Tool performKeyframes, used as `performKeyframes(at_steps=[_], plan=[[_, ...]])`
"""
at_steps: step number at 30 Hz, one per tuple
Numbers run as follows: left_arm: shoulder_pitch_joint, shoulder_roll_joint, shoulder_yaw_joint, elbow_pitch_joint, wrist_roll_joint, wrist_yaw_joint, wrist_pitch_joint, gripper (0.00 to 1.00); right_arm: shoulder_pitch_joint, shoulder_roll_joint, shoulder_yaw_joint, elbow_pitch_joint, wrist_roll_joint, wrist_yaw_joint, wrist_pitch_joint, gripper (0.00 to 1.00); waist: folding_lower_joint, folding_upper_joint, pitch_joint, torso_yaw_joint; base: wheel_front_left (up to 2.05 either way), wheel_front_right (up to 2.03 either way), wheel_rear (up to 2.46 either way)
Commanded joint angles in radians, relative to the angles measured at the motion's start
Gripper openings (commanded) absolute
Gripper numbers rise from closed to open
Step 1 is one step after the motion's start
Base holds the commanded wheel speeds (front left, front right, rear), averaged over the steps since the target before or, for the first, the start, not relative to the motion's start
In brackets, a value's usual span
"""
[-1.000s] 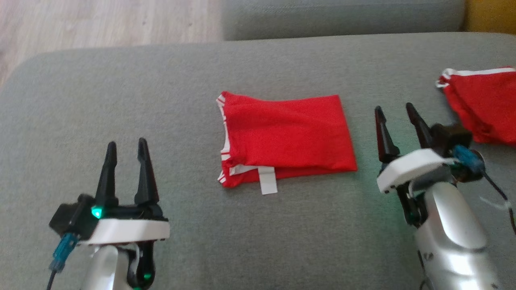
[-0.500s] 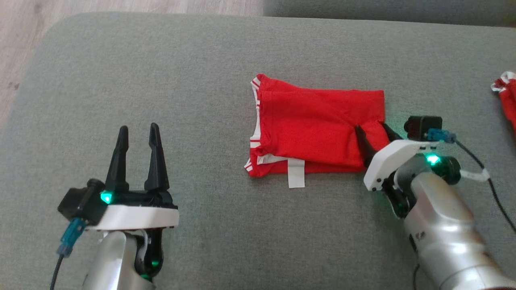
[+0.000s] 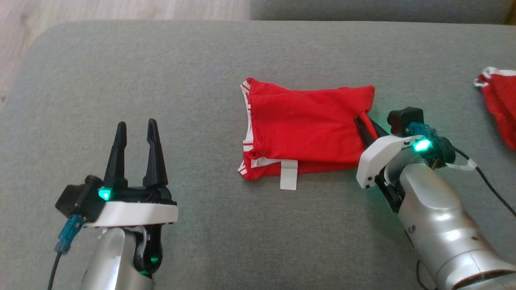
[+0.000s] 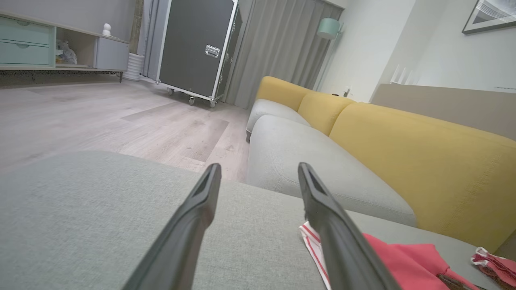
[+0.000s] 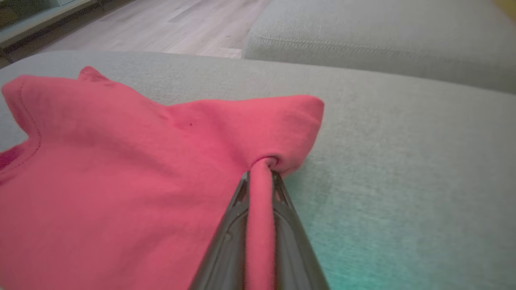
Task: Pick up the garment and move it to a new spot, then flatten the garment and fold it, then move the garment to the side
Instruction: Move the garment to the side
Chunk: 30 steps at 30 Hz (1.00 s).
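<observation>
My right gripper (image 3: 365,121) just pinched shut on the right edge of the folded garment (image 3: 306,129), so I reckon sliding it aside comes next. Left gripper (image 3: 135,128) hangs open, idle.

Two red garments, folded garment (image 3: 306,129) and second garment (image 3: 502,108); two hands, left hand (image 3: 136,123) and right hand (image 3: 361,119)

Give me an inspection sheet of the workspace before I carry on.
Surface: grey fabric sofa cushion, flat.
Job's things: folded red garment with white-striped trim, mid-cushion, right edge bunched.
Clutter: second red garment with white trim, far right.
Grippers: left gripper open, apart from the garment; right gripper shut on its right edge.
Cables: left wrist cable and right wrist cable, black with blue plugs, clear of the cloth.
Surroundings: yellow sofa backrest, pale wood floor, black wheeled case.
</observation>
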Motion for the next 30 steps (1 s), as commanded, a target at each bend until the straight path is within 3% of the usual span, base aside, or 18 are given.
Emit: performKeyframes(at_steps=[1,5,11,22,30], plan=[[-0.032,0.006,0.036,-0.032,-0.001,-0.004,-0.008,1.0,-0.041,0.016,0.008,-0.022,-0.027,-0.001,-0.022,0.0,0.0,0.0,-0.014,-0.018,0.0,0.0,0.0],[-0.018,0.006,0.034,-0.043,0.003,-0.003,-0.008,1.0,-0.06,0.015,-0.022,-0.034,-0.181,-0.001,-0.05,0.0,0.0,0.0,-0.042,-0.074,0.0,0.0,0.0],[-0.008,0.006,0.029,-0.071,0.006,0.002,-0.008,1.0,-0.079,-0.028,-0.025,-0.096,-0.312,-0.001,-0.018,0.0,0.0,0.0,-0.046,-0.148,0.0,0.0,0.0],[-0.061,0.006,0.012,-0.101,0.039,-0.001,-0.008,1.0,-0.163,-0.274,-0.008,-0.209,-0.354,-0.001,0.093,0.0,0.0,0.0,0.052,-0.227,0.0,0.0,0.0],[-0.119,0.006,0.003,-0.111,0.047,-0.004,-0.008,1.0,-0.212,-0.455,-0.044,-0.223,-0.355,-0.001,0.14,0.0,0.0,0.0,0.12,-0.231,0.0,0.0,0.0]])
